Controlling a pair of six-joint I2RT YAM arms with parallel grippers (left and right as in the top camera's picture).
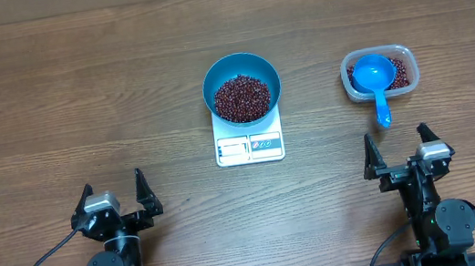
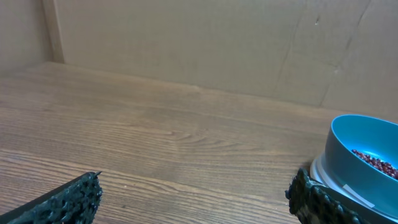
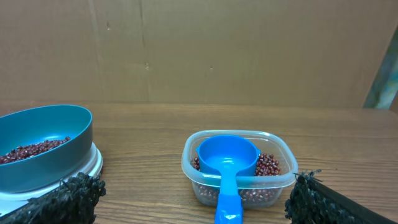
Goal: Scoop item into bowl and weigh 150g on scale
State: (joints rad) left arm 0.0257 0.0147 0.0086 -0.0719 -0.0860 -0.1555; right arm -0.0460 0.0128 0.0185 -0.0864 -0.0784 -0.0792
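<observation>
The red-brown beans (image 1: 242, 97) lie in a loose heap at the bottom of the teal bowl (image 1: 212, 79), covering most of its floor and sitting well below the rim. The bowl stands upright on the white digital scale (image 1: 250, 148), hiding its platform, so only the front strip with the display and buttons shows on my side. The reading is too small for me to make out.

To my right of the scale, well apart from it, is a clear plastic tub (image 1: 404, 58) with rounded corners. A thinner layer of the same beans (image 1: 401, 75) lies in it. A blue scoop (image 1: 373, 78) rests in the tub with its cup facing up on the beans and its handle sticking out over the near rim towards me. The cup holds no beans.

All of this rests on the wooden table (image 1: 74, 81), with a cardboard wall (image 3: 249, 50) behind it.

My left pincer (image 1: 113, 182) hangs near my edge of the table, to the left of the scale, its jaws spread wide with nothing between them. My right pincer (image 1: 394, 135) hangs just short of the scoop's handle tip, its jaws also spread wide and gripping nothing.
</observation>
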